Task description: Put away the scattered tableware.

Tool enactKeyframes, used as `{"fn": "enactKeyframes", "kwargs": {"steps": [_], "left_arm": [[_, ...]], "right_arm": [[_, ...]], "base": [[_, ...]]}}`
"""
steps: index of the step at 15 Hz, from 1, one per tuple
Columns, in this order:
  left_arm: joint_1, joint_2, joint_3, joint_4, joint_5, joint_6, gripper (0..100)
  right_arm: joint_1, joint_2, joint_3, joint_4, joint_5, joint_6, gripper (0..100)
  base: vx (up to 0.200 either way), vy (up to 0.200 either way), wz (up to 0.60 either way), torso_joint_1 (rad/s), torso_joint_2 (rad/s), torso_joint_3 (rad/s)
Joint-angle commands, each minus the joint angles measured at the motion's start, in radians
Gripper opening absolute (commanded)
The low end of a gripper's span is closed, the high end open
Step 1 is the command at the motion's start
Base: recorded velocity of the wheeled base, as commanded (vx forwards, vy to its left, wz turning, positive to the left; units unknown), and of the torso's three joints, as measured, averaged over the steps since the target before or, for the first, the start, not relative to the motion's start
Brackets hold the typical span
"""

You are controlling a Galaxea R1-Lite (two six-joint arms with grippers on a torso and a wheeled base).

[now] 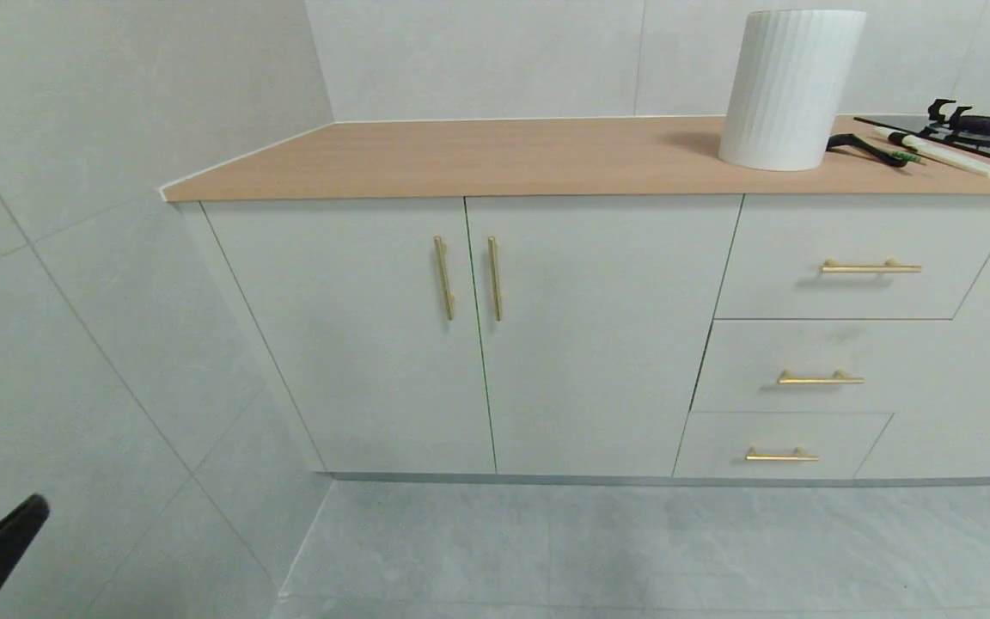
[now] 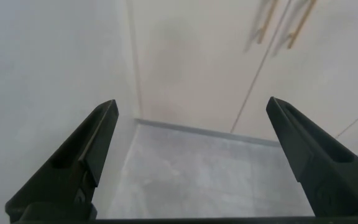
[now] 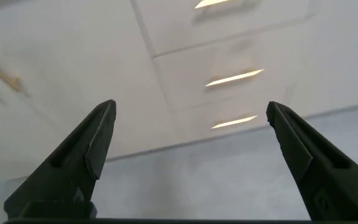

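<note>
Left end effector [image 2: 191, 104] released, fingers wide apart, nothing between them; cabinet doors [image 2: 197, 62] ahead of it, floor [image 2: 197, 168] below. Right end effector [image 3: 191, 106] released too, empty, drawers [image 3: 235, 78] straight ahead. White utensil [image 1: 946, 155] and black-handled utensil [image 1: 864, 146] lie on the wooden surface [image 1: 461, 159], well above and beyond the right end effector, just beside a white ribbed container [image 1: 791, 86].

A white-handled utensil [image 1: 942, 152] and a curved black utensil [image 1: 869, 148] lie flat at the counter's [image 1: 504, 155] far right, just beside a ribbed white container [image 1: 790, 86].
</note>
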Motion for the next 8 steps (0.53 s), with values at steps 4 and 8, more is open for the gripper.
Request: {"fn": "enactKeyframes", "kwargs": {"steps": [4,8], "left_arm": [[0.164,-0.472,0.031,0.277,-0.014,0.041,100],[0.285,-0.524,0.111,0.276,-0.003,0.021,100]], "right_arm": [[-0.199,-0.728,0.115,0.322,-0.010,-0.299,100],[-0.240,-0.791,0.209,0.308,0.005,-0.285,100]], "base": [[0.000,0.000,0.00,0.000,0.00,0.000],[0.000,0.000,0.00,0.000,0.00,0.000]]}}
